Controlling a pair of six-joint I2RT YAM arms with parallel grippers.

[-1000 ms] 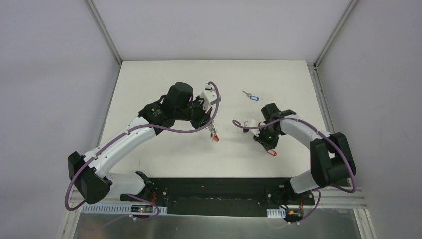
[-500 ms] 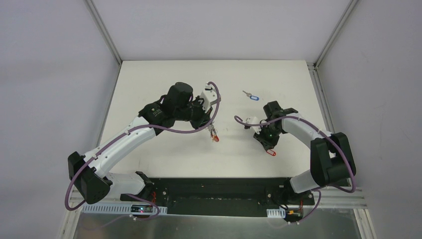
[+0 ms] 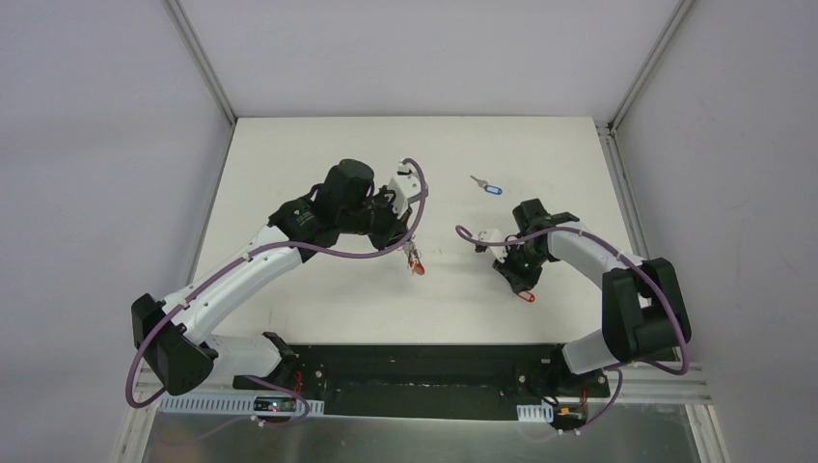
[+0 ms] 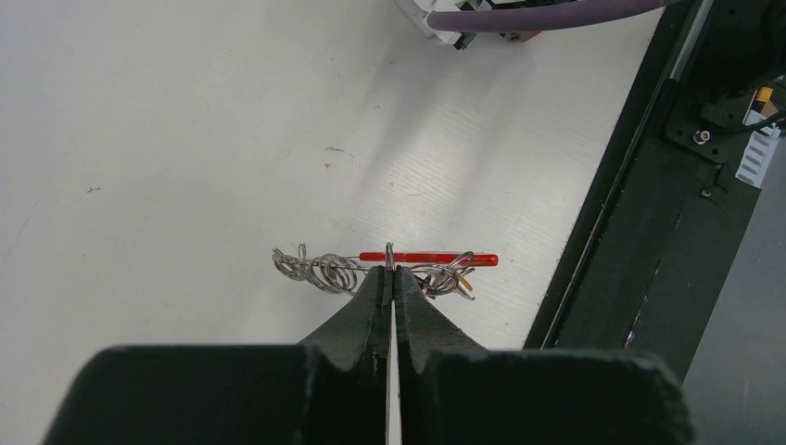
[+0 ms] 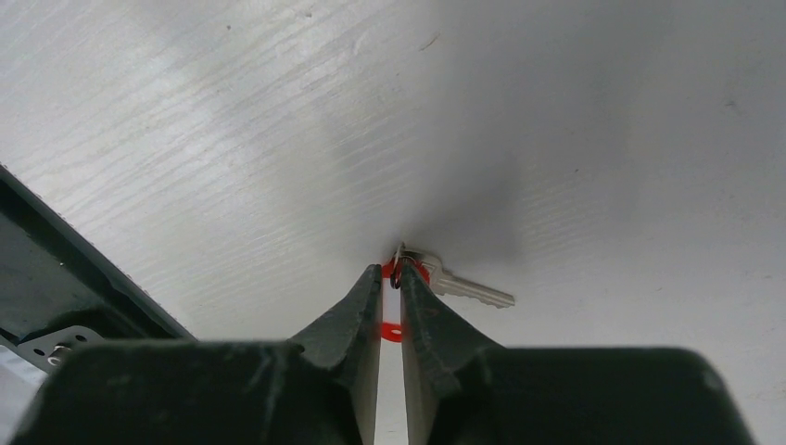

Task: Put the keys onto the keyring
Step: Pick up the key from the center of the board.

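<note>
My left gripper (image 3: 408,235) is shut on the keyring (image 4: 428,259) and holds it edge-on above the table. In the left wrist view its red half shows as a thin bar, with the metal clips (image 4: 320,271) bunched at both sides of the fingertips (image 4: 380,278). It shows as a small red spot in the top view (image 3: 417,267). My right gripper (image 5: 391,275) is low over the table, closing on the small ring of a red-tagged key (image 5: 468,292). That key's red tag (image 3: 526,296) lies under the fingers. A blue-tagged key (image 3: 487,187) lies apart at the back.
The black base rail (image 3: 424,371) runs along the table's near edge and shows at the right of the left wrist view (image 4: 649,232). The right arm's wrist and purple cable (image 4: 519,17) sit just beyond the keyring. Grey walls enclose the white table (image 3: 318,164).
The right wrist has stayed over the red-tagged key. The left arm and the keyring have not moved.
</note>
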